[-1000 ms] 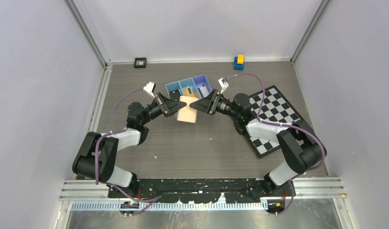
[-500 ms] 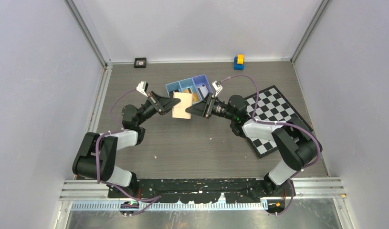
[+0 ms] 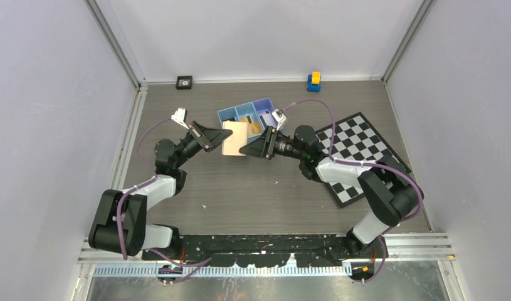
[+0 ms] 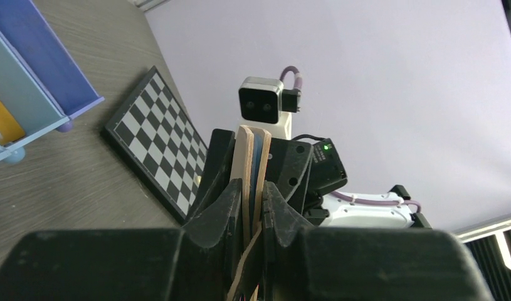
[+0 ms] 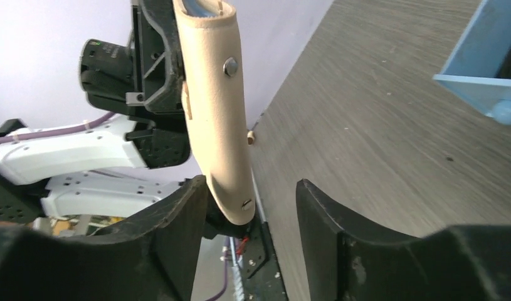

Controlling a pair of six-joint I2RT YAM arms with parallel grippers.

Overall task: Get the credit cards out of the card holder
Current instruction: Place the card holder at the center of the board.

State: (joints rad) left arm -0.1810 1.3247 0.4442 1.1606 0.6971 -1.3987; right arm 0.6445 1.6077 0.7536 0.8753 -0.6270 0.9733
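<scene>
Card holder (image 3: 235,138) is up off the desk (image 3: 240,188), hanging between the two end effectors.

Left end effector (image 3: 220,138) is clenched on one edge of it. In the left wrist view the card holder (image 4: 252,157) stands edge-on, pointing straight out from the left end effector (image 4: 251,191). Both fingers (image 4: 227,204) press on its tan leaves. A blue edge (image 4: 258,150) shows between the leaves; cannot tell whether it is a card.

Right end effector (image 3: 247,149) is at the opposite side of the holder, released. In the right wrist view its jaws stand wide apart. The card holder (image 5: 214,106) reaches down into the gap of the right end effector (image 5: 251,188). Its lower end lies right by one finger (image 5: 177,213) and well short of the other. Cannot tell whether it touches the near finger. Snap stud (image 5: 230,66) sits on the holder's face above the fingertips, turned toward the open gap.

Blue tray (image 3: 265,102) rests on the desk just beyond both end effectors, past the holder. Credit cards (image 3: 255,128) lie in its compartments, away from both end effectors. From above an orange one and a dark one can be made out. The contents of the last compartment are too small to tell.

Checkerboard (image 3: 359,147) lies flat on the desk behind the right end effector, beside that arm.
</scene>
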